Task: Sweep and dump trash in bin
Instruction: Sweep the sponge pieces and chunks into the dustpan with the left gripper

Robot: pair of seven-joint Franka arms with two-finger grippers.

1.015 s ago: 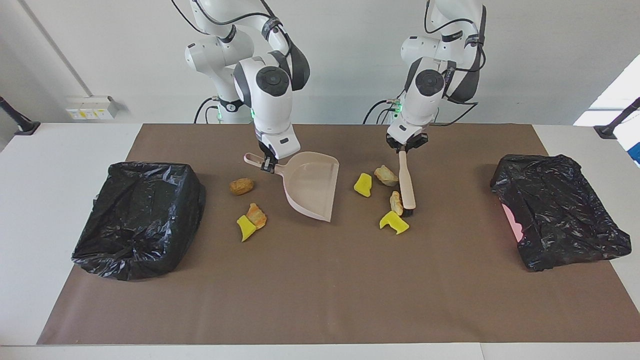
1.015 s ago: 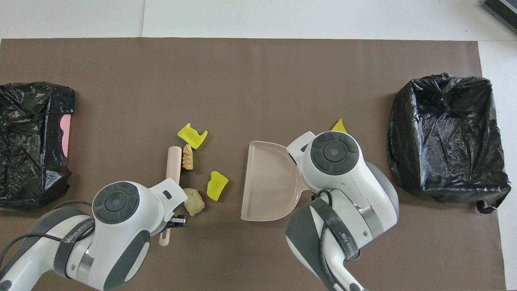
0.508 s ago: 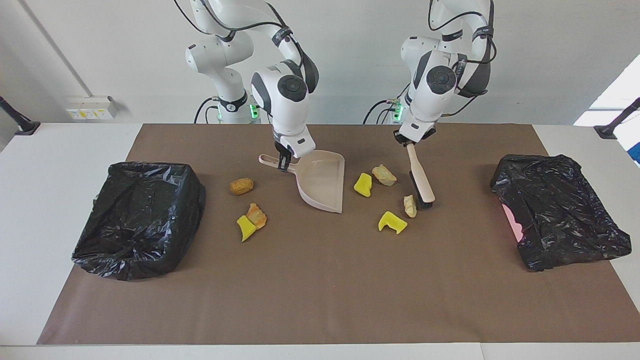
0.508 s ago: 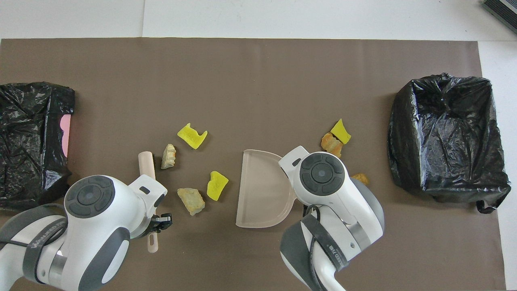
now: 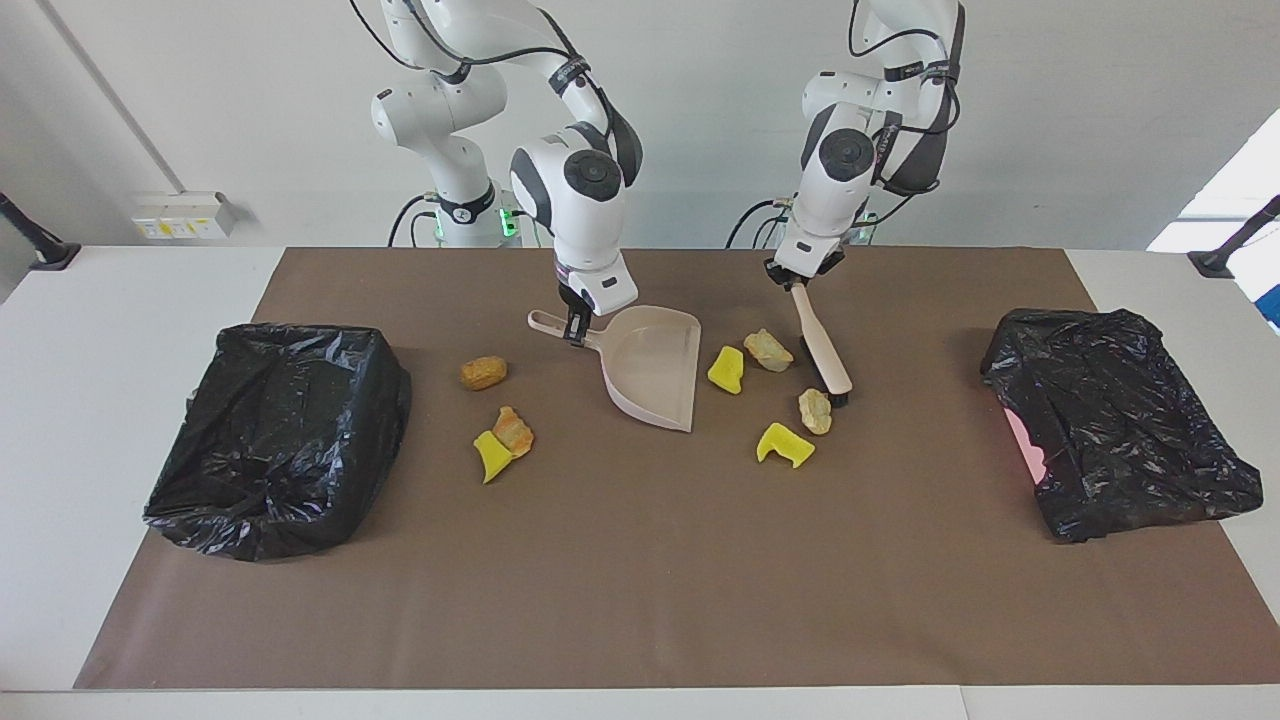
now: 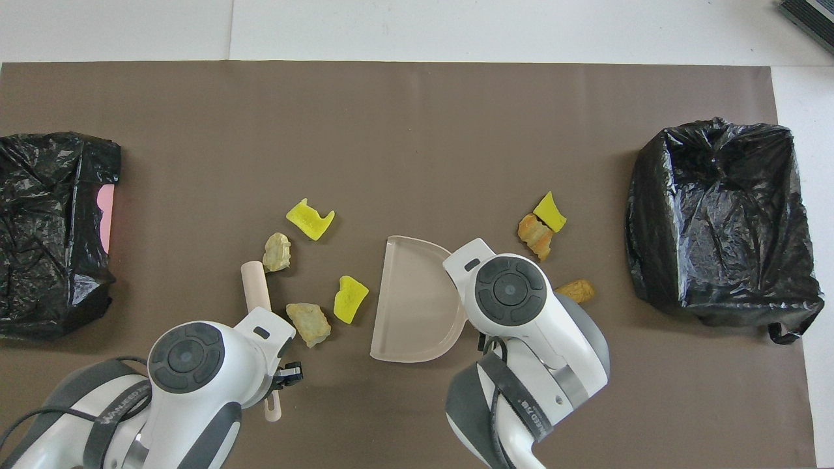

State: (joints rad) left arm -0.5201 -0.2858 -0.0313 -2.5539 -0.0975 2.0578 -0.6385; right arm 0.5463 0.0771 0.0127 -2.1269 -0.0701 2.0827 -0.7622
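My right gripper (image 5: 577,328) is shut on the handle of the beige dustpan (image 5: 655,365), which rests tilted on the brown mat, its mouth toward the left arm's end. My left gripper (image 5: 800,283) is shut on the beige brush (image 5: 822,340); its dark bristles sit beside a tan lump (image 5: 815,410). Between pan and brush lie a yellow chunk (image 5: 726,369), a tan lump (image 5: 768,349) and a yellow chunk (image 5: 786,445). On the pan's handle side lie a brown lump (image 5: 483,373), an orange lump (image 5: 513,430) and a yellow chunk (image 5: 490,455).
A bin lined with a black bag (image 5: 280,435) stands at the right arm's end of the mat, open on top. Another black-bagged bin (image 5: 1115,420) lies at the left arm's end, a pink patch showing. The brown mat (image 5: 640,580) covers the table.
The dustpan has slid toward the left arm's end, closer to the yellow chunk. The brush swung outward, then back, and the tan lump by its bristles shifted a little.
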